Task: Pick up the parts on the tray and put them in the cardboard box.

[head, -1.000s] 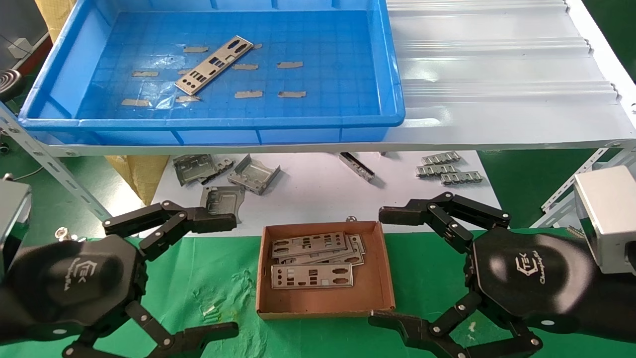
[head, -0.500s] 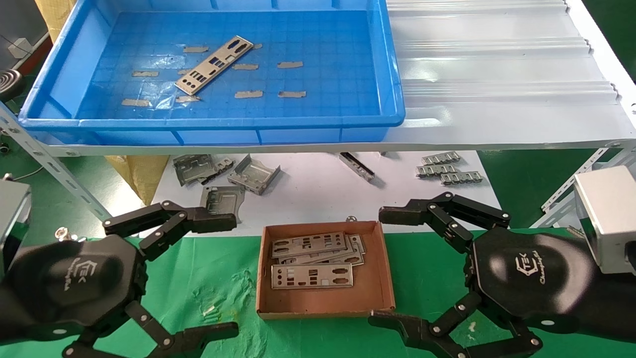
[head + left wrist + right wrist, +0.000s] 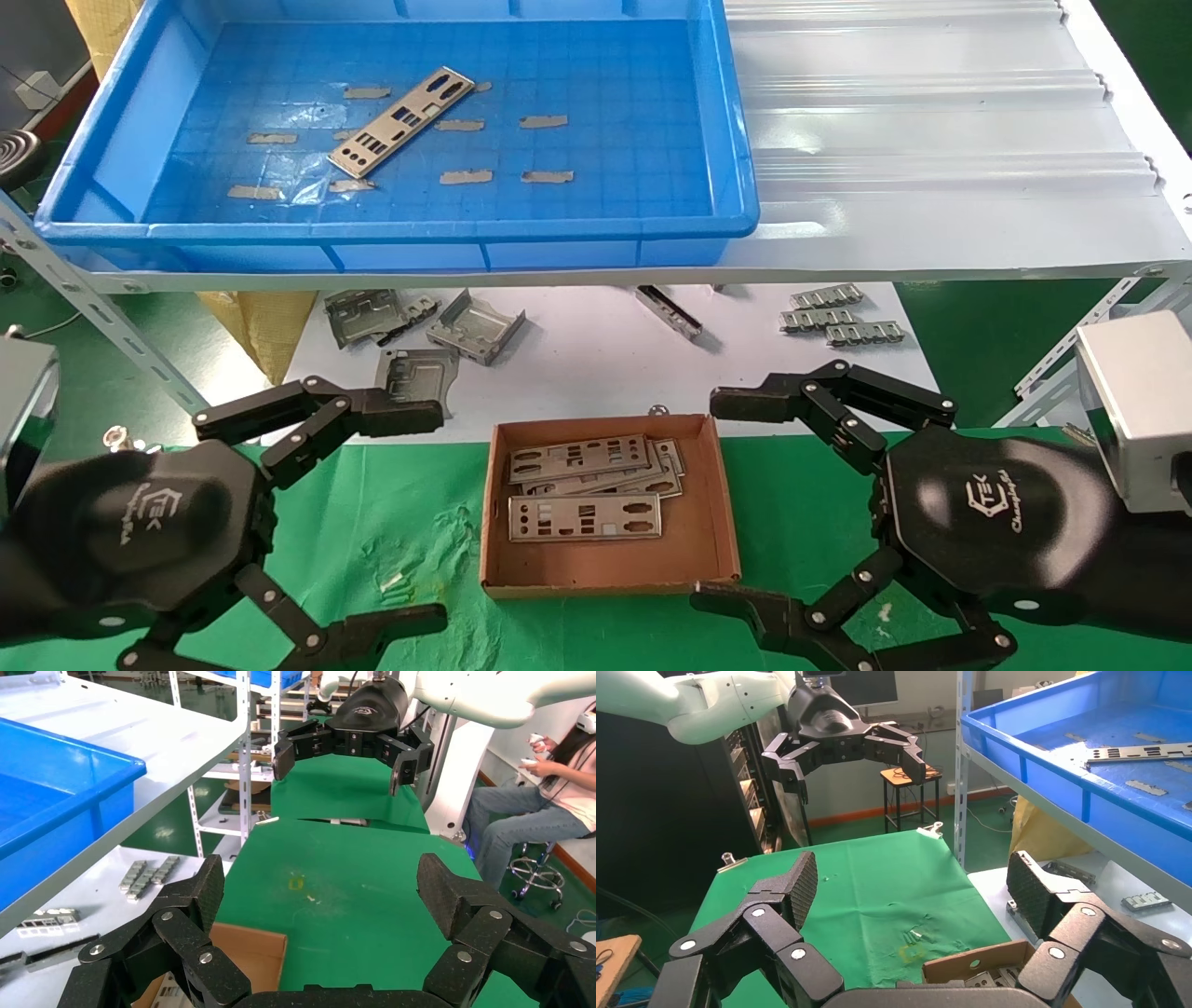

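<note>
A workshop bench fills the head view: a green cloth covers the near counter [image 3: 410, 522], a white sheet lies behind it, and a raised white corrugated shelf [image 3: 931, 130] carries the tray.

One of the parts [image 3: 401, 121] remains, lying diagonally on the floor of the tray [image 3: 391, 226], toward ten o'clock from the middle of the head view. It is a thin flat silver plate, long and narrow, punched with round, square and slot cutouts, apart from every wall. The tray is glossy bright blue plastic, shallow with raised walls, its gridded floor dotted with scraps of tan tape.

Several matching plates [image 3: 585, 517] already lie overlapped in the cardboard box [image 3: 728, 522], a low-walled, lidless, matte brown box at about six o'clock. Judging by this, most of the task is done, with one plate left to fetch.

The left hand [image 3: 391, 522] hangs at eight o'clock and the right hand [image 3: 736, 499] at four o'clock, flanking the box, both released with black jointed fingers spread wide and grasping nothing. Each wrist view shows that hand's ribbed finger pads spread wide and the other hand open beyond it.

Between box and shelf, folded grey metal brackets [image 3: 475, 328] and small ribbed strips [image 3: 843, 321] rest on the white sheet, not part of the job.
</note>
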